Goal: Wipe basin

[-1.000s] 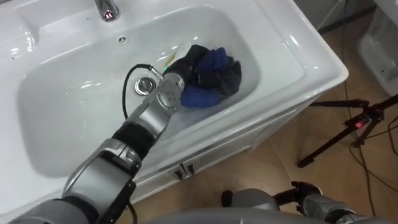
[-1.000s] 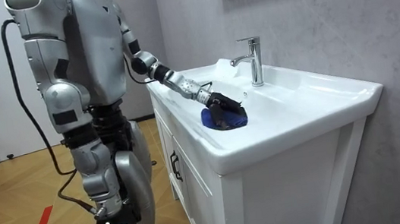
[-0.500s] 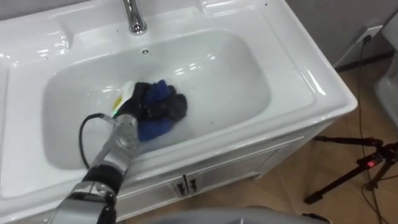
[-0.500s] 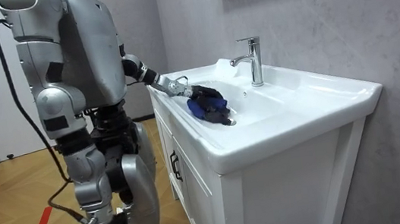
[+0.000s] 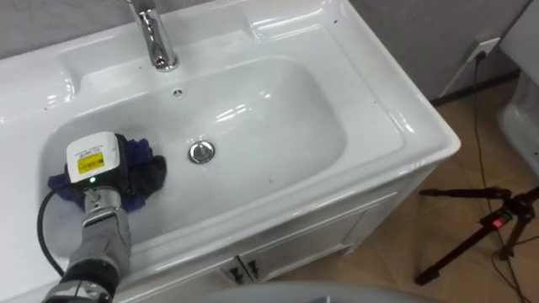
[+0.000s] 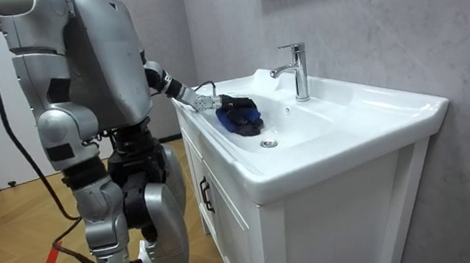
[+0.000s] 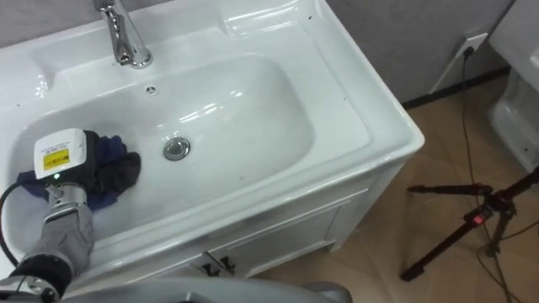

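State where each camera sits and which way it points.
Left eye view: on the robot's head, looking down into the white ceramic basin; its left arm and left robot hand, on the blue cloth, show.
Right eye view: beside it, same downward look, same arm.
Room view: stands off in the room, side-on to the whole robot at the white cabinet.
All share basin, cloth and chrome tap.

basin [image 5: 396, 126]: tap [image 5: 156, 38] on rear rim; drain [image 5: 200, 151] mid-bowl, before tap; cloth [image 5: 145, 174] in bowl, left of drain; left hand [image 5: 95, 162] on cloth. cabinet [image 5: 320, 244] under basin. tripod [image 5: 480, 231] on floor, right.
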Robot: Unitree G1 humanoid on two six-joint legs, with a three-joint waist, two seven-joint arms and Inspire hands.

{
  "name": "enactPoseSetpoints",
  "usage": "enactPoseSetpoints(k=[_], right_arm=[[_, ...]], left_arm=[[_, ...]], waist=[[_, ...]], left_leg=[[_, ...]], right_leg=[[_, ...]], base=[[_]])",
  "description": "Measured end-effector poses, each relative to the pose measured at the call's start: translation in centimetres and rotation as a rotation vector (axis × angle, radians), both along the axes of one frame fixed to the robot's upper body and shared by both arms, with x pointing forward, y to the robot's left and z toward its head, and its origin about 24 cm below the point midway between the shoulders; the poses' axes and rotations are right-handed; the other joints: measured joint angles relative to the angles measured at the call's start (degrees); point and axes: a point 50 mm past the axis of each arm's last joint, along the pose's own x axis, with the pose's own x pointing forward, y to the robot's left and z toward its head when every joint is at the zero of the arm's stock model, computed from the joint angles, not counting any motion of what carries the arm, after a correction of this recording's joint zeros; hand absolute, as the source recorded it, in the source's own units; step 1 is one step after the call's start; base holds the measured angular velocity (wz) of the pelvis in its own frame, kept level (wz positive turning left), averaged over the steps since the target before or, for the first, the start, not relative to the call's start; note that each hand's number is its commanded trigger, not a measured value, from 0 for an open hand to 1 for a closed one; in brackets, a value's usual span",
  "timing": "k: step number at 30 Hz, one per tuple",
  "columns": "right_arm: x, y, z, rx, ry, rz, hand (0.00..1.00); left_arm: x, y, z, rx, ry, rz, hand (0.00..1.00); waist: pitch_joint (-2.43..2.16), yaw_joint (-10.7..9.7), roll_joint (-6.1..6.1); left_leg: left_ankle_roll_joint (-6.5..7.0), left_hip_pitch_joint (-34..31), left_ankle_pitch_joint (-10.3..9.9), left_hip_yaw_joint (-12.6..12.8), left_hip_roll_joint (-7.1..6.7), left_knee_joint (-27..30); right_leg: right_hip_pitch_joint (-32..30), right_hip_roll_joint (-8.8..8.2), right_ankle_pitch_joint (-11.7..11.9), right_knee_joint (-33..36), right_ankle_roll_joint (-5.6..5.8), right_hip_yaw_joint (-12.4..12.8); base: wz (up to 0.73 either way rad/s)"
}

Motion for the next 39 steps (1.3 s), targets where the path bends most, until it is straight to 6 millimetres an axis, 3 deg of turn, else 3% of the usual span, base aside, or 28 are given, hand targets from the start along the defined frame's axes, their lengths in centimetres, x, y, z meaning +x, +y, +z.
enactPoseSetpoints(k=[11, 21, 26, 30, 39], right_arm=[[1.0, -0.5, 0.2, -0.015, -0.062, -0.011, 0.0], [2.4, -0.5, 0.3, -0.034, -0.204, -0.082, 0.0], [2.9, -0.1, 0.3, -0.005, -0.276, -0.149, 0.0], [3.3, 0.1, 0.3, 0.006, -0.321, -0.175, 0.0], [2.8, 0.5, 0.1, 0.055, -0.31, -0.177, 0.0]], left_arm=[[-0.2, 0.1, -0.1, -0.021, -0.015, 0.08, 1.0], [1.5, -1.0, 1.2, -0.161, -0.148, 0.128, 1.0], [2.6, -2.8, 3.2, -0.236, -0.277, 0.086, 1.0], [3.4, -3.6, 4.5, -0.273, -0.352, 0.05, 1.0], [5.8, -4.9, 10.6, -0.324, -0.657, -0.082, 1.0]], waist=[[0.03, 0.5, 0.15], [0.49, -0.2, 0.98], [1.47, -0.3, 0.88], [1.61, -0.2, 1.19], [1.39, 1.1, 2.33]], left_leg=[[-0.37, 0.5, 0.1, -0.1, 0.83, 0.0], [-0.99, -2.1, -0.2, -3.2, 0.71, 0.0], [-1.02, -4.3, -0.2, -4.9, 0.75, 0.7], [-1.1, -5.5, -0.3, -5.5, 0.69, 0.7], [-1.1, -5.9, -0.3, -6.0, 0.55, 0.6]], right_leg=[[0.7, 0.54, -0.3, -0.3, -1.02, 0.3], [-0.3, 0.15, -0.2, -1.0, -0.92, -2.4], [-1.6, -0.08, -0.2, -0.3, -0.9, -4.6], [-2.7, -0.16, -0.2, -0.3, -0.89, -4.8], [-3.2, -0.28, -0.2, -0.3, -0.83, -5.3]], base=[[-0.01], [0.16], [0.25], [0.04], [0.0]])
